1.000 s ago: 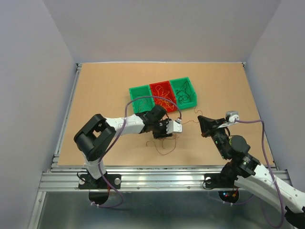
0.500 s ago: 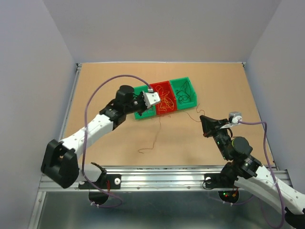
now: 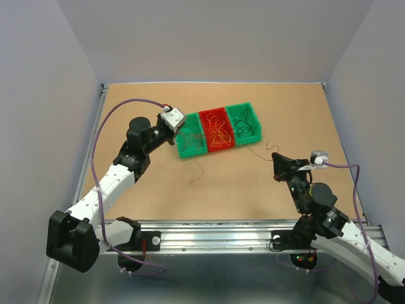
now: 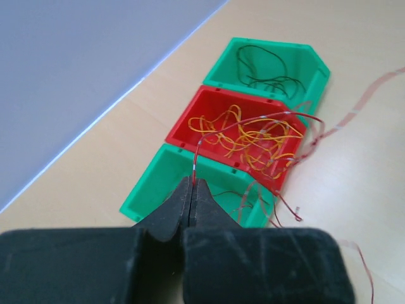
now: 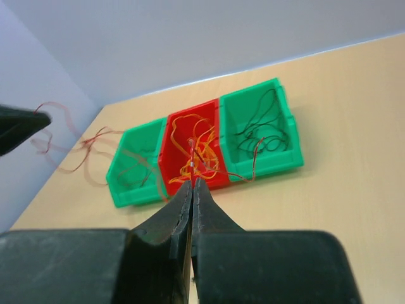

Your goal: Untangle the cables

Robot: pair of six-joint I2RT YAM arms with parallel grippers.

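L gripper (image 4: 192,185) over outer end of L green bin (image 3: 192,152), fingers clamped on red strand (image 4: 195,155). Strand arcs over red bin (image 3: 220,145); loose tail hangs to table (image 3: 240,187) just in front of bins. R gripper (image 5: 191,183) at R-front, well apart from bins, fingers pinched on thin red strand too; same one or not, can't tell. Orange cables (image 4: 253,136) in red bin, dark cables (image 4: 266,71) in R green bin (image 3: 248,136). Bins in row mid-table, bare board all round, most at front & L. Side walls (image 3: 38,95) close along table edges.

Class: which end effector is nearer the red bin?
Left. The left end effector is at the left green bin beside the red bin; the right end effector is well off to its near right.
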